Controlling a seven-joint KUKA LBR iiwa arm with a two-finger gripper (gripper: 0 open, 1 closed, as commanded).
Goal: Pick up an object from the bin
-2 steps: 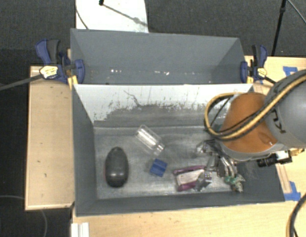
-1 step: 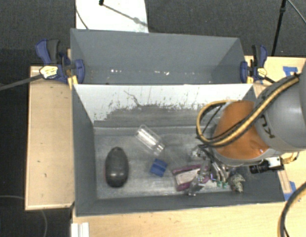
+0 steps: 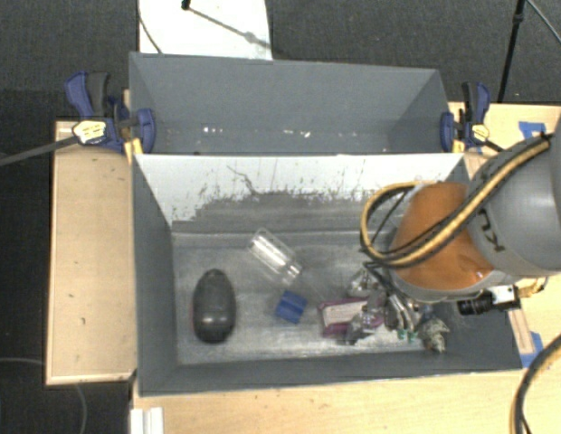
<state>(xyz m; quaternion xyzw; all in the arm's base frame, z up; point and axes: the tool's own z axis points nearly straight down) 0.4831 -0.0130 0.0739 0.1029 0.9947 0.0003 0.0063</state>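
My gripper (image 3: 373, 313) is low in the bin's front right part, under the orange wrist cover. Its fingertips are down at a small purple and white object (image 3: 336, 316) lying on the floor there. Whether the fingers close on it is hidden by the gripper body. A small blue block (image 3: 290, 308) lies just left of the purple object. A clear plastic bottle (image 3: 274, 257) lies tilted a little further back, left of the gripper.
A dark grey oval stone-like object (image 3: 213, 306) lies at the front left of the bin floor. A small metallic greenish piece (image 3: 432, 334) sits by the right wall, right of the gripper. The arm fills the bin's right side.
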